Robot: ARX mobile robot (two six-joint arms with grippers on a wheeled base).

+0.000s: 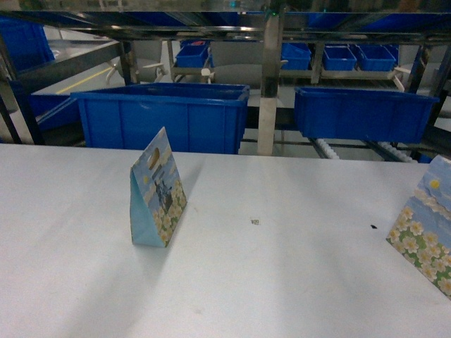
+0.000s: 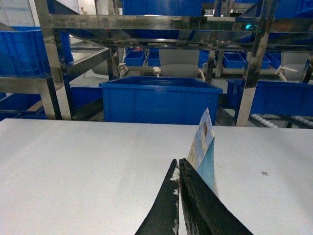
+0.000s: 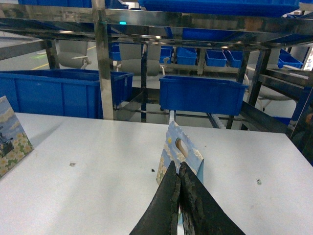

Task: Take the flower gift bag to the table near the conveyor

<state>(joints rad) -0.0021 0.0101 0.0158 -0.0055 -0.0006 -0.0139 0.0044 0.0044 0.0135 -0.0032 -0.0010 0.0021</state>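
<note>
A flower gift bag stands upright on the white table, left of centre, its daisy face turned right. A second bag of the same print stands at the table's right edge, cut off by the frame. Neither gripper shows in the head view. In the left wrist view my left gripper is shut with nothing in it, its tips short of the left bag. My right gripper is also shut and empty, just in front of the right bag. The conveyor's white rollers run behind the table.
Two large blue bins sit on the conveyor beyond the table's far edge, either side of a steel frame post. Smaller blue bins fill the racks behind. Small dark specks lie on the tabletop.
</note>
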